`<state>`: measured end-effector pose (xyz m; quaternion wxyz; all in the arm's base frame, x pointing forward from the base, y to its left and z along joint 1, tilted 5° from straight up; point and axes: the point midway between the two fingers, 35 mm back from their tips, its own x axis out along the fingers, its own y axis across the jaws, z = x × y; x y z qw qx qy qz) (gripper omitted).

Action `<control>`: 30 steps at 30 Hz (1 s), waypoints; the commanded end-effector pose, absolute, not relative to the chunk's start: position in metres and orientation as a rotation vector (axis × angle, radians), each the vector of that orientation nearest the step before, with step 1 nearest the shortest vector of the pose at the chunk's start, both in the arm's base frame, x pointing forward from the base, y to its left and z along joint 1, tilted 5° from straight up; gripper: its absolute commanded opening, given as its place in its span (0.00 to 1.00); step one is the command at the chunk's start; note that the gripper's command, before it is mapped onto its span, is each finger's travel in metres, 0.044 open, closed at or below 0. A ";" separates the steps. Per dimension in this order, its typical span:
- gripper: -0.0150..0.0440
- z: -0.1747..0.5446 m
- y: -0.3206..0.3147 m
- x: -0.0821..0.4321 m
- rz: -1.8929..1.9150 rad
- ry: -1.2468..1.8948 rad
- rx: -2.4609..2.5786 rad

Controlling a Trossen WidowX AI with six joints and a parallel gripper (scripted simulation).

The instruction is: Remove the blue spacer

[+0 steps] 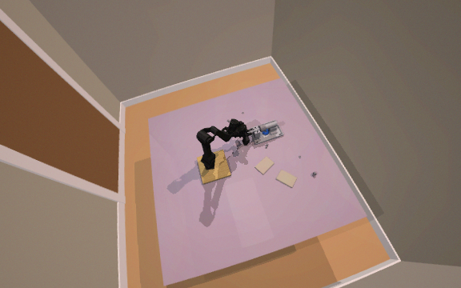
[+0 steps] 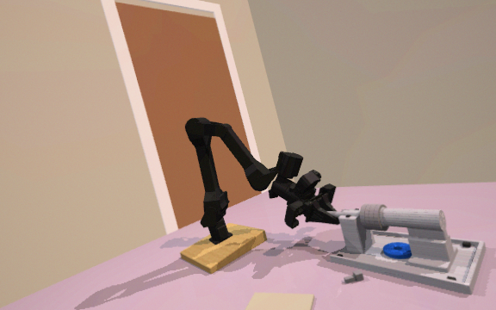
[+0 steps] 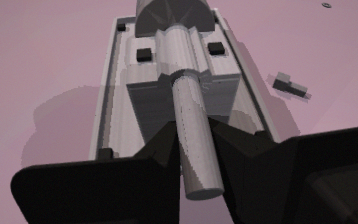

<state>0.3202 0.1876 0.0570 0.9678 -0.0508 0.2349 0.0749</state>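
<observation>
My gripper [image 2: 337, 216] [image 3: 188, 127] is shut on the grey shaft [image 2: 348, 213] [image 3: 190, 107], whose free end sticks out between the fingers in the wrist view. The shaft passes over the smaller support block [image 2: 351, 234] [image 3: 150, 102] towards the grey housing [image 2: 413, 218] on its big block [image 2: 429, 245]. A stack of grey spacers [image 2: 372, 216] sits around the shaft line, right against the housing as far as the exterior view shows. The blue spacer [image 1: 266, 132] [image 2: 389, 251] lies flat on the base plate, off the shaft, beside the big block. The shaft inside the spacers is hidden.
The base plate [image 2: 424, 280] has a raised rim. A small grey bolt-like part [image 1: 266, 146] [image 2: 353, 278] [image 3: 291, 87] lies beside it. Two tan plates [image 1: 264, 166] [image 1: 286, 178] and a small dark part [image 1: 314, 174] lie farther off. The arm stands on a wooden board [image 1: 219, 174] [image 2: 248, 237].
</observation>
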 end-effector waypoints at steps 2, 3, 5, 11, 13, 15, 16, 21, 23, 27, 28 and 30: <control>0.25 0.058 0.187 0.324 0.149 0.472 -0.103; 0.25 0.058 0.187 0.324 0.149 0.472 -0.103; 0.25 0.058 0.188 0.325 0.149 0.472 -0.103; 0.25 0.058 0.188 0.327 0.149 0.471 -0.103; 0.25 0.058 0.188 0.328 0.149 0.471 -0.103; 0.25 0.059 0.188 0.329 0.149 0.471 -0.103; 0.25 0.059 0.188 0.329 0.149 0.471 -0.103; 0.25 0.059 0.189 0.331 0.149 0.471 -0.103; 0.25 0.059 0.189 0.332 0.149 0.471 -0.103; 0.25 0.059 0.189 0.333 0.149 0.471 -0.103; 0.25 0.059 0.189 0.334 0.149 0.471 -0.103; 0.25 0.059 0.189 0.334 0.149 0.471 -0.103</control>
